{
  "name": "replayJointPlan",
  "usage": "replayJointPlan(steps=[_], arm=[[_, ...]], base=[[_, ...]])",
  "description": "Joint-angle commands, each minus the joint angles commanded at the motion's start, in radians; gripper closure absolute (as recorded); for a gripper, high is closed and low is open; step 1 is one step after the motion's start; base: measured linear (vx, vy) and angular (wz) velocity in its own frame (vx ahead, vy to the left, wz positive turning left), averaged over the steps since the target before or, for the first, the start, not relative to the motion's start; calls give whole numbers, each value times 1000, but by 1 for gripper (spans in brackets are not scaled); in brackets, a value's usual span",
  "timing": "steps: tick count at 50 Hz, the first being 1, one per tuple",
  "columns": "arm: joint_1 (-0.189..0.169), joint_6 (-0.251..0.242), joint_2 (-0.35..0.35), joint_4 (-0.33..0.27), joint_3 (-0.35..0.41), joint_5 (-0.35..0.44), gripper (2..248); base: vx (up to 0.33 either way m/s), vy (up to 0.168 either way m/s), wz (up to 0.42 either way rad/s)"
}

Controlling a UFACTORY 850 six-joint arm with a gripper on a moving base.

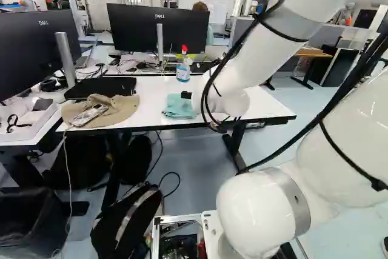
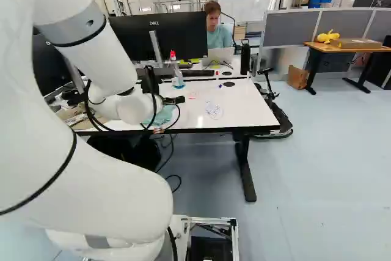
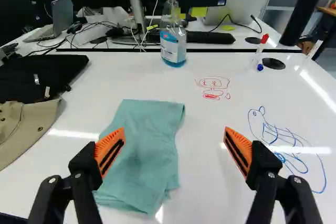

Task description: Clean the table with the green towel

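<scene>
Two orange pads [image 3: 111, 152] facing each other with a big gap between them, so yeah, the gripper [image 2: 175, 100] on that white arm [image 1: 267, 47] is wide apart and clamped on nothing. From where I'm standing, the green towel [image 3: 144, 150] is lying loosely folded on the white table [image 3: 202, 140], more of a teal if you ask me. Looking along the gripper [image 3: 173, 153], the towel is mostly between the fingers, way closer to one than the other, with a bit of it under that nearer one. The fingertips aren't touching the cloth.

There's marker scribble on the tabletop too: a small red drawing [image 3: 213, 87] ahead of the gap, and a bigger blue doodle [image 3: 286, 142] just beside the finger that's away from the towel. Past the towel, near the table's far edge, a spray bottle [image 3: 173, 38] stands upright, red nozzle, blue liquid inside.

Off on the towel's other side there's a tan hat [image 3: 31, 124] with a black case [image 3: 42, 74] right by it, and some patterned gadget [image 1: 89, 115] sitting on the hat. Oh, and a black backpack [image 1: 127, 219] on the floor in front of the table.
</scene>
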Motion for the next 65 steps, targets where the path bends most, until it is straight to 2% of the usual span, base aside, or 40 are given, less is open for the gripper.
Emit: replayJointPlan(steps=[23,45,51,65], arm=[[52,0,-57,49,-111,-201,3],[79,0,-117,98,-226,-383,3],[85,0,-137,111,-259,-413,3],[100,0,-215,111,-338,-413,3]], base=[[0,0,0],[0,0,0],[0,0,0],[0,0,0]])
